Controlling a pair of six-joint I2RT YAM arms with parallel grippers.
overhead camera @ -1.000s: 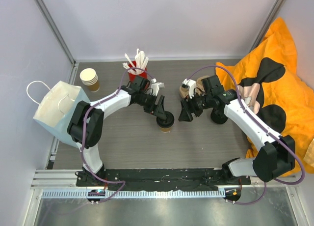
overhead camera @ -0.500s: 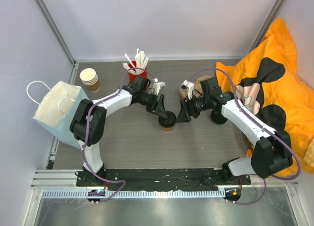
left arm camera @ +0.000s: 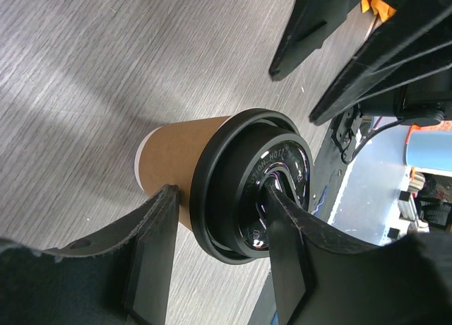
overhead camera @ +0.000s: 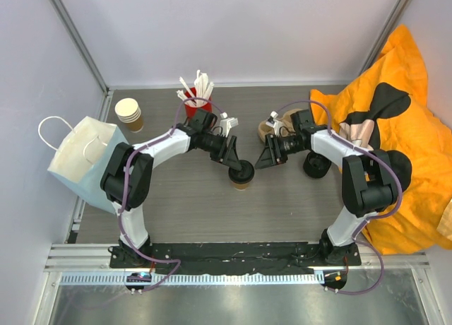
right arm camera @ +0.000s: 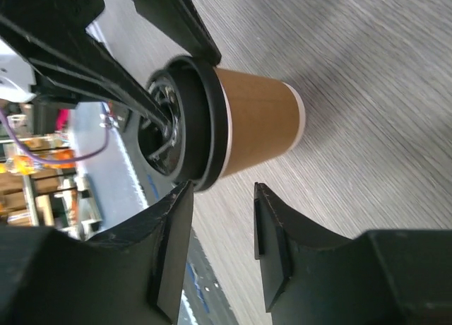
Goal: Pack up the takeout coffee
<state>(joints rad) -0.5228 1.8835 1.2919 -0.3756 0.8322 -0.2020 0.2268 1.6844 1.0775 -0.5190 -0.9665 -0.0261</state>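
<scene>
The takeout coffee is a tan kraft cup with a black lid, standing upright mid-table. In the left wrist view the cup and its lid fill the middle. My left gripper is shut on the lid's rim: one finger lies on the lid's top, the other against the cup wall under the rim. My right gripper is open and empty just right of the cup. In the right wrist view its jaws stand short of the cup.
A red cup of white sticks and a stack of kraft cups stand at the back. A white paper bag stands at the left. A cardboard carrier, a black lid stack and an orange cloth are at the right.
The right gripper has come down a little beside the cup, and the right arm's elbow has swung in. The left gripper and cup stay put.
</scene>
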